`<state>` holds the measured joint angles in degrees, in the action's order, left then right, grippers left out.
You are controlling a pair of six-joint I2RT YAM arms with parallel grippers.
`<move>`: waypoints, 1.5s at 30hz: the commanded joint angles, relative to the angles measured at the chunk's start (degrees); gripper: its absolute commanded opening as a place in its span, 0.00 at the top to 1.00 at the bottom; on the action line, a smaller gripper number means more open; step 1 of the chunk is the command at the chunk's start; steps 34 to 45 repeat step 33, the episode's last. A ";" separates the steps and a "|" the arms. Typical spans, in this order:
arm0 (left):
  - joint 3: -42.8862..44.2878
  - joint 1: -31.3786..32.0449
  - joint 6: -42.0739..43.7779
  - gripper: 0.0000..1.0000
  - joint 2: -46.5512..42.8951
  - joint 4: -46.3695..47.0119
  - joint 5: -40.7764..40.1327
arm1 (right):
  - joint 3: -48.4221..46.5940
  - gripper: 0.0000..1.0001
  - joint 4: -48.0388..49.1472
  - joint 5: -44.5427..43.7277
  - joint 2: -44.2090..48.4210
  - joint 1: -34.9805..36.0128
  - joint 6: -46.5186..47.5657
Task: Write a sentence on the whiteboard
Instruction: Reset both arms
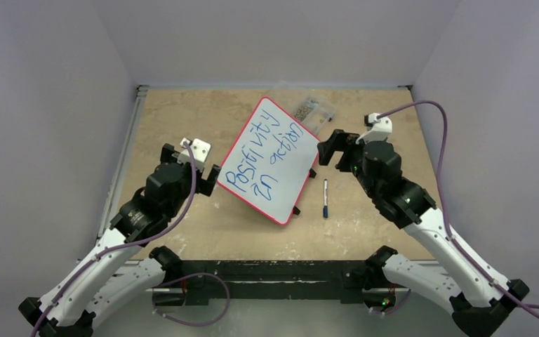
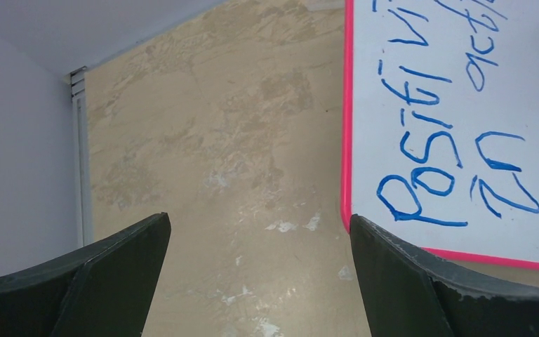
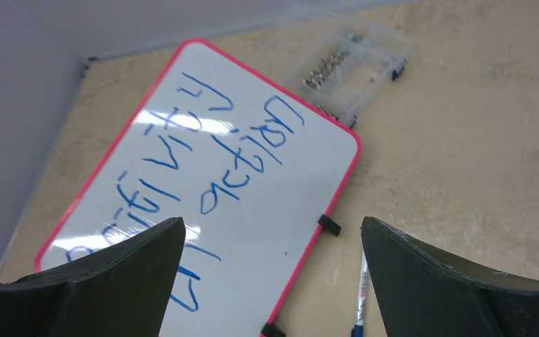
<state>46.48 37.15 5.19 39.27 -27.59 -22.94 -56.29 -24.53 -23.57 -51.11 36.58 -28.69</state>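
Glossy red-framed whiteboard (image 1: 275, 179), mottled beige table (image 1: 182, 119)

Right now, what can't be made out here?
Clear box contents: too small in top view, blurred in right wrist view.
Marker: cut by bottom edge in right wrist view.
Whiteboard writing: cropped by frame edges in left wrist view; a finger covers its start in right wrist view.
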 commanded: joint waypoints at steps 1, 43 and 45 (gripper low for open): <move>-0.88 -0.21 1.59 0.00 -1.53 2.74 -5.67 | 2.04 0.01 11.65 3.26 7.03 -0.10 5.39; -3.06 -1.11 1.99 0.00 -8.93 7.73 -9.06 | 26.09 0.01 11.80 2.87 31.79 -0.14 -4.01; -3.06 -1.11 1.99 0.00 -8.93 7.73 -9.06 | 26.09 0.01 11.80 2.87 31.79 -0.14 -4.01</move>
